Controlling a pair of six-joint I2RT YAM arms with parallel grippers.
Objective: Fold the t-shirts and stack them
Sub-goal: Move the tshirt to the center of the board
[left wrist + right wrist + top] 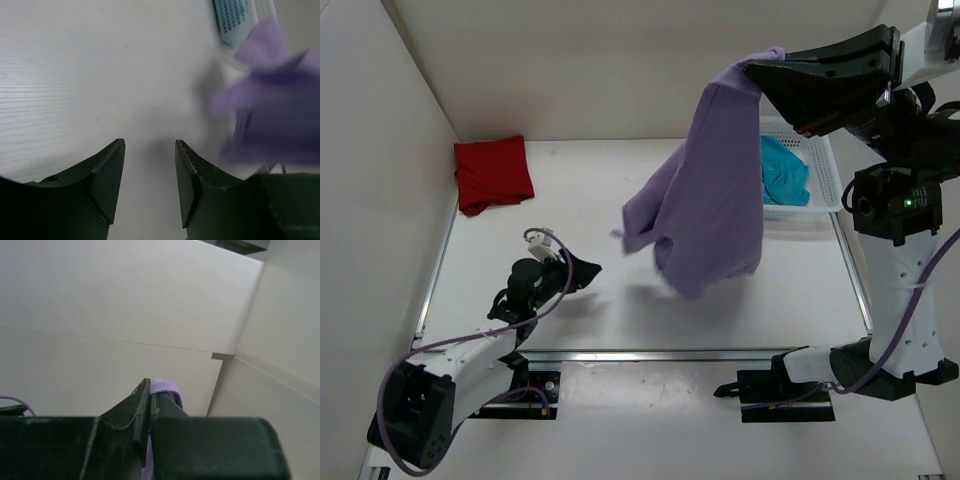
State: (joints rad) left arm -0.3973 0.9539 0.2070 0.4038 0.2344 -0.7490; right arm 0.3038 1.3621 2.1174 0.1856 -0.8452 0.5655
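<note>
Lavender shirt (280, 115) blurred in the left wrist view; teal shirt (786, 170) partly hidden behind it in the basket (802, 211)

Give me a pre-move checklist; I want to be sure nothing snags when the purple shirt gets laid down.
1. Right fingers shut on lavender t-shirt: ok.
2. Left fingers open, nothing between them: ok.
3. Lavender t-shirt hanging flat, unbunched: not ok, it drapes in folds.
4. Its lower edge clear of the table: cannot tell.
5. Red t-shirt out of the way, far left corner: ok.
6. Teal t-shirt contained in the white basket: ok.
</note>
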